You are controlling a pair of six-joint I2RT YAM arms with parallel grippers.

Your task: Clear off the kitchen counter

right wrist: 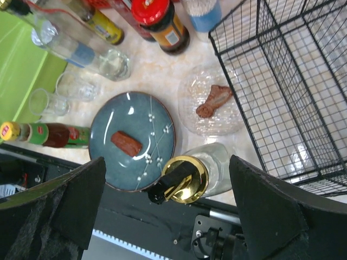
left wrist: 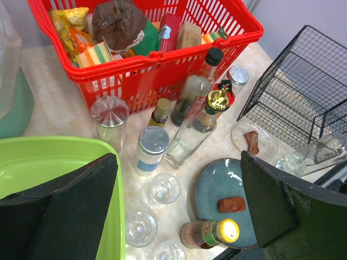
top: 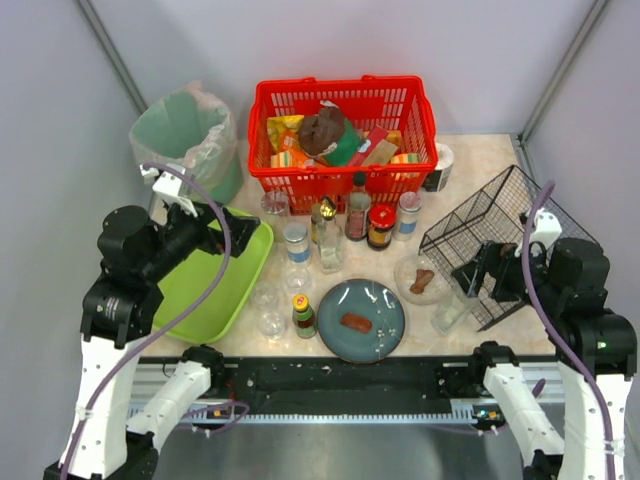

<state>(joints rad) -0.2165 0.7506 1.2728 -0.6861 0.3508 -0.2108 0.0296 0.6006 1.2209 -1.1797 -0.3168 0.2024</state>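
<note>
A lined bin [top: 185, 135] sits at far left. Beside it lies a green tray [top: 225, 300] whose visible part holds nothing. The left gripper [left wrist: 178, 157] hangs over the tray with its fingers spread wide, gripping nothing. The counter [top: 480, 160], the pale marble top running across the middle of the scene, is crowded. Small glasses [top: 270, 310] and a sauce bottle [top: 304, 316] stand by the tray, and a cluster of bottles [top: 350, 215] stands in front of a red basket [top: 300, 180] filled with packets. Next come a blue plate [top: 385, 305] and a clear dish [top: 420, 280], each bearing a brown scrap of food. Further right a gold-capped bottle [right wrist: 184, 179] sits near the front edge. The right gripper [right wrist: 167, 160] is poised above it, fingers wide apart and not touching it. A wire rack [top: 500, 235] at far right looks bare. Clearing appears barely begun: nearly everything is left to move, likely starting with that bottle.
</note>
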